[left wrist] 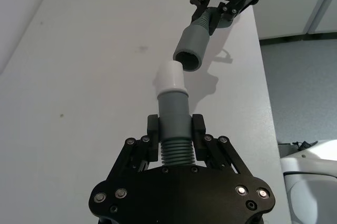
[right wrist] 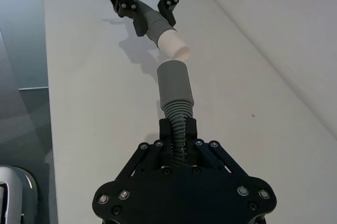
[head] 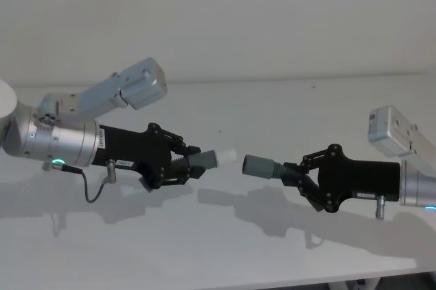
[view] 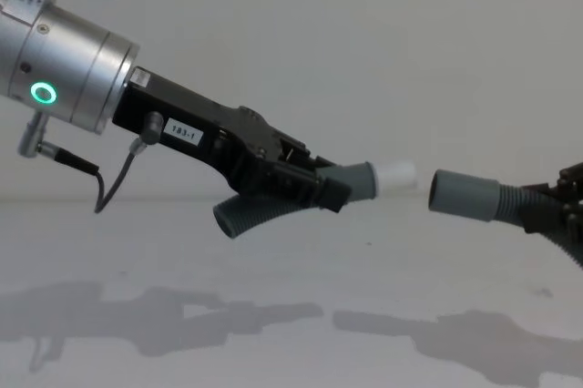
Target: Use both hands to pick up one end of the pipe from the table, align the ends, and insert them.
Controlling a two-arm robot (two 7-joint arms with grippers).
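Both pipe pieces hang in the air above the white table [head: 218, 249]. My left gripper [head: 187, 164] is shut on the ribbed middle of one grey piece [left wrist: 174, 111], whose white tip [view: 396, 174] points toward the right. My right gripper [head: 300, 174] is shut on the ribbed part of the other piece [right wrist: 175, 82], whose wide grey cuff mouth [view: 465, 195] faces the tip. A short gap separates the two ends. In the left wrist view the cuff mouth [left wrist: 190, 45] sits slightly off to one side of the tip [left wrist: 170, 77]. The left piece's bent tail [view: 246, 215] hangs below the gripper.
A thin black cable [head: 92, 191] loops under the left arm. The table's right edge [left wrist: 266, 103] runs beside a grey floor. Shadows of both arms fall on the table.
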